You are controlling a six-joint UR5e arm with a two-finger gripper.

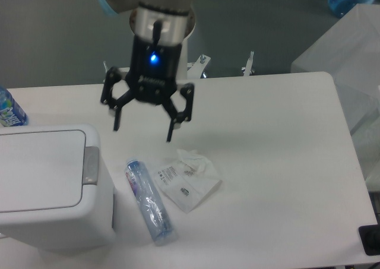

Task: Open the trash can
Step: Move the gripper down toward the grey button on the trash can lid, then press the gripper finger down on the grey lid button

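Gripper (143, 128), fingers spread and holding nothing, above the table (267, 138) right of the closed trash can (50, 189) at the front-left edge; descending off-target risks missing the grey latch (90, 164) or striking the bottle (148, 201).

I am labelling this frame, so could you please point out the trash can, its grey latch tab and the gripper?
trash can (41, 174): fixed camera, middle of flat white lid.
grey latch tab (90, 164): fixed camera, centre of tab.
gripper (143, 130): fixed camera, midway between open fingertips.

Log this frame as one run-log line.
phase: approach | tool: open, empty, above table | trash can: lid closed | latch tab: untouched
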